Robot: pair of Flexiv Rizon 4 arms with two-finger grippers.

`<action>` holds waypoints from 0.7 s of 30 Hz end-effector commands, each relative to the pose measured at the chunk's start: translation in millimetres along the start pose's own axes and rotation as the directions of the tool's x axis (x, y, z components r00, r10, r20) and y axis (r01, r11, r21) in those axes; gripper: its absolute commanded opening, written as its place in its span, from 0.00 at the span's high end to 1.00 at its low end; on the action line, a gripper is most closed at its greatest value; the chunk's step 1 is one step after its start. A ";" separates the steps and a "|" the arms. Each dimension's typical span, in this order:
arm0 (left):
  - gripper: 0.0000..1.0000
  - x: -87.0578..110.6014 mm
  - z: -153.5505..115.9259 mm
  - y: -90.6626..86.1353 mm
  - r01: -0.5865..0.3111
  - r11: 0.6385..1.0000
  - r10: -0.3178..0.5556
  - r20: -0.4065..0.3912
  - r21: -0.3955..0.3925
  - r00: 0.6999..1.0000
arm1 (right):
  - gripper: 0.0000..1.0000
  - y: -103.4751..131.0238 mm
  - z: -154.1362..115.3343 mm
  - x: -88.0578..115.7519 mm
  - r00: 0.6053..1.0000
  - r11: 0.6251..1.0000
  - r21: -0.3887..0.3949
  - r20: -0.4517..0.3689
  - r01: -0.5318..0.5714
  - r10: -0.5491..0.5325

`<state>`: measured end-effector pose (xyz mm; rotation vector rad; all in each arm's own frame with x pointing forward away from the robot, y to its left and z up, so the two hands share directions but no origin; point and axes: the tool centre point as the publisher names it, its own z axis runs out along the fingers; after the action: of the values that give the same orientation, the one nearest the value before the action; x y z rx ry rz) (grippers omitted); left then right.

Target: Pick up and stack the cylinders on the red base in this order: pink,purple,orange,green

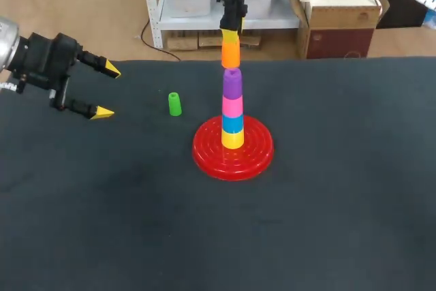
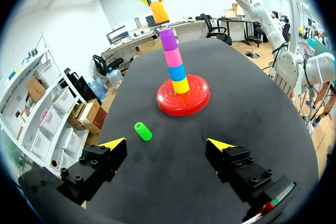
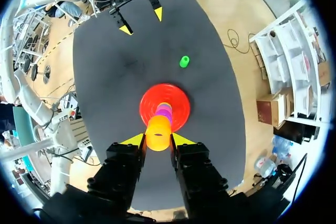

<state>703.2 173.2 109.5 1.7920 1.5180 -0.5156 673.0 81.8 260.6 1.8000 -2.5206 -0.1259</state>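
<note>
Right wrist view: orange cylinder (image 3: pixel 158 134) covered most of the stack (image 3: pixel 165 112); I saw only a sliver past it. Head view: left arm (image 1: pixel 10 49) was cut by the edge.

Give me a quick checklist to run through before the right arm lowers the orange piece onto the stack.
1. Right gripper shut on the orange cylinder: ok.
2. Purple cylinder sits on the pink cylinder over the red base: ok.
3. Orange lined up above purple: close in the head view, but exact centring cannot tell.
4. Left gripper open and off to the side, away from the stack: ok.
5. Green cylinder on the table, apart from the base, free for the last pick: ok.
</note>
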 end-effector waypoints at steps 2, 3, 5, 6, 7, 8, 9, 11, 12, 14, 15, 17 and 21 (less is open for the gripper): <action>0.00 0.7 -0.3 -1.8 -0.003 1.000 0.003 0.002 -0.005 1.000 | 1.00 6.2 13.6 4.6 1.000 0.999 0.034 0.006 -0.002 0.002; 0.00 0.7 -0.3 -1.8 -0.003 1.000 0.003 0.002 -0.005 1.000 | 1.00 6.6 15.3 4.0 1.000 0.999 0.035 0.007 -0.002 0.002; 0.00 0.7 -0.3 -1.8 -0.003 1.000 0.003 0.002 -0.005 1.000 | 1.00 7.0 18.0 3.8 1.000 0.999 0.042 -0.002 -0.005 0.005; 0.00 0.7 -0.3 -1.8 -0.003 1.000 0.003 0.002 -0.005 1.000 | 1.00 6.9 19.8 4.2 1.000 0.999 0.041 -0.005 -0.007 0.007; 0.00 0.7 -0.3 -1.8 -0.003 1.000 0.003 0.002 -0.005 1.000 | 1.00 6.7 20.8 4.8 1.000 0.999 0.049 -0.008 -0.015 0.016; 0.00 0.7 -0.3 -1.8 -0.003 1.000 0.003 0.002 -0.005 1.000 | 1.00 5.9 22.0 5.4 1.000 0.999 0.050 -0.012 -0.017 0.017; 0.00 0.7 -0.3 -1.8 -0.003 1.000 0.003 0.002 -0.005 1.000 | 1.00 5.5 22.6 5.6 1.000 0.998 0.053 -0.009 -0.022 0.022; 0.00 0.7 -0.3 -1.8 -0.003 1.000 0.003 0.002 -0.005 1.000 | 1.00 4.9 23.2 5.4 1.000 0.998 0.059 -0.014 -0.025 0.026; 0.00 0.7 -0.3 -1.8 -0.003 1.000 0.003 0.002 -0.005 1.000 | 1.00 4.5 23.3 5.0 1.000 0.998 0.063 -0.011 -0.028 0.029; 0.00 0.7 -0.3 -1.8 -0.003 1.000 0.003 0.002 -0.005 1.000 | 1.00 4.4 23.3 4.1 1.000 0.997 0.065 -0.011 -0.028 0.029; 0.00 0.7 -0.3 -1.8 -0.003 1.000 0.003 0.002 -0.005 1.000 | 1.00 4.4 23.5 4.0 0.999 0.997 0.069 -0.010 -0.030 0.031; 0.00 0.7 -0.3 -1.8 -0.003 1.000 0.003 0.002 -0.005 1.000 | 1.00 5.2 25.0 4.4 0.999 0.997 0.070 -0.010 -0.033 0.033; 0.00 0.7 -0.3 -1.8 -0.003 1.000 0.003 0.002 -0.005 1.000 | 1.00 6.6 29.5 8.9 0.998 0.996 0.076 -0.010 -0.056 0.057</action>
<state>703.2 173.2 109.5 1.7920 1.5181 -0.5156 668.1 80.5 238.0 1.7408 -2.5835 -0.0203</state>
